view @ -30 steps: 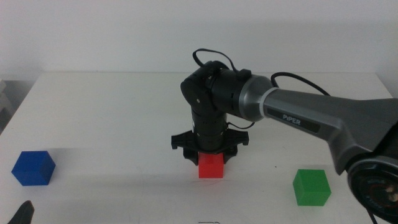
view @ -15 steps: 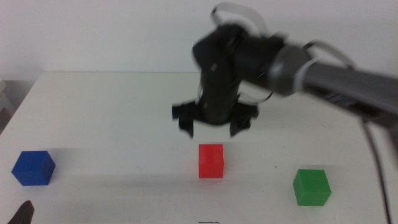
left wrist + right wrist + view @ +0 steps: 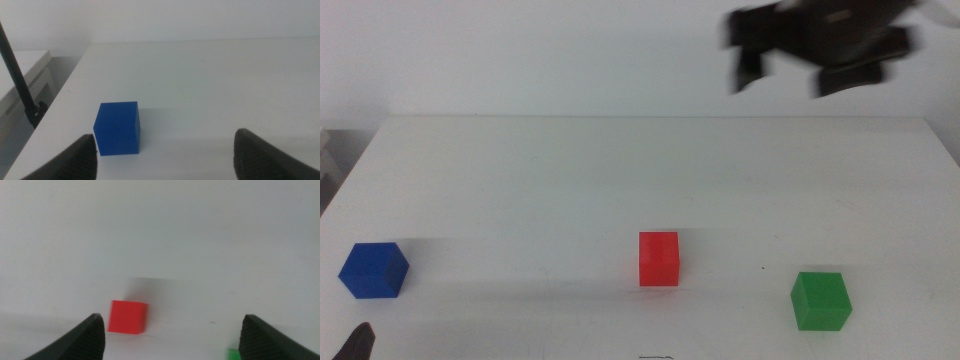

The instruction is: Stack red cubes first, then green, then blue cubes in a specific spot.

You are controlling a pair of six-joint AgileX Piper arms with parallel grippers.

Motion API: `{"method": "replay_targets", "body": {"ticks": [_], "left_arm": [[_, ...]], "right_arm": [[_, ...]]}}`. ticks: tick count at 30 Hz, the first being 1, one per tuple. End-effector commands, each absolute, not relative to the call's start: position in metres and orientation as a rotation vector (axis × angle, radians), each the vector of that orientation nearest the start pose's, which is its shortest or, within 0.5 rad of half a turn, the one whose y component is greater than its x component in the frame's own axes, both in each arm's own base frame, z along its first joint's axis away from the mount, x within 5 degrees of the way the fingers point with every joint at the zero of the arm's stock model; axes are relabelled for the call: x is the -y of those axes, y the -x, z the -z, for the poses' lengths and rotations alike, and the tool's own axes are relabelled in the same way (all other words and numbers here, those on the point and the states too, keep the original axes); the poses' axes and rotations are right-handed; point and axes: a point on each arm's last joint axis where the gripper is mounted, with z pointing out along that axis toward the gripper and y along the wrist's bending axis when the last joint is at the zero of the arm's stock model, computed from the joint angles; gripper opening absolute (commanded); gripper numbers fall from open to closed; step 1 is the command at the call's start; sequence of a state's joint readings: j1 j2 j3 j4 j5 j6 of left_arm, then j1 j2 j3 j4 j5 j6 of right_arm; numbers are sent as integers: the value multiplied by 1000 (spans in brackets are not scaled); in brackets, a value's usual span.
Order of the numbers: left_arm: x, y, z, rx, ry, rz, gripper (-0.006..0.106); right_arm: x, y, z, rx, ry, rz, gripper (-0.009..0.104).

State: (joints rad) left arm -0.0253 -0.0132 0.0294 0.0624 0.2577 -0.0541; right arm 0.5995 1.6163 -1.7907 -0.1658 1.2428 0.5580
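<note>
- While the white table [image 3: 520, 170] is lying bare around them, three matching cubes are sitting well apart along its near side, none stacked yet
- Right gripper [image 3: 790, 72] is hanging high over the far right of the table, blurred, its jaws spread wide with nothing between them; I am judging it free to come down on the next cube
- Left gripper [image 3: 165, 150] is waiting low at the near left corner, jaws apart and empty, with the blue cube [image 3: 374, 270] just ahead of it
- Red cube [image 3: 659, 258] is resting alone at the middle near edge, on what I am taking for the stacking spot
- Green cube [image 3: 821, 300] is sitting to the red one's right, nearer the edge, and looks next in order
- Each cube is looking small, rigid and light, with flat matte faces; pinching two opposite side faces squarely should be holding it without slipping
- Nothing is standing between the cubes; only the table's near edge is crowding the green one
</note>
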Motion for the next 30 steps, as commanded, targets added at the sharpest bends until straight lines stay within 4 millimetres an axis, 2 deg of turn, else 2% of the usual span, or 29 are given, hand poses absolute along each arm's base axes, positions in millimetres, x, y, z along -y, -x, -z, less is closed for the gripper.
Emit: {"method": "replay_targets", "body": {"ticks": [1, 3, 5, 7, 11, 14, 18, 30], "left_arm": [[0, -55, -190, -1657, -10, 15, 94], [0, -55, -190, -1657, -10, 15, 94], [0, -55, -190, -1657, -10, 15, 94], [0, -55, -190, -1657, -10, 15, 94], [0, -55, -190, -1657, -10, 15, 94], [0, -55, -190, -1657, -10, 15, 94], [0, -55, -190, -1657, -10, 15, 94], [0, -55, -190, -1657, -10, 15, 94]], "right_arm": [[-139, -261, -441, -2509, 6, -208, 94], [-117, -251, -437, -2521, -52, -175, 94], [-98, -241, -422, -2555, -105, -133, 94], [-90, -233, -406, -2584, -129, -111, 94], [-88, -223, -375, -2617, -123, -131, 94], [-90, -222, -360, -2652, -114, -136, 94], [-91, -223, -354, -2672, -114, -124, 94], [-91, -225, -354, -2651, -109, -129, 94]]}}
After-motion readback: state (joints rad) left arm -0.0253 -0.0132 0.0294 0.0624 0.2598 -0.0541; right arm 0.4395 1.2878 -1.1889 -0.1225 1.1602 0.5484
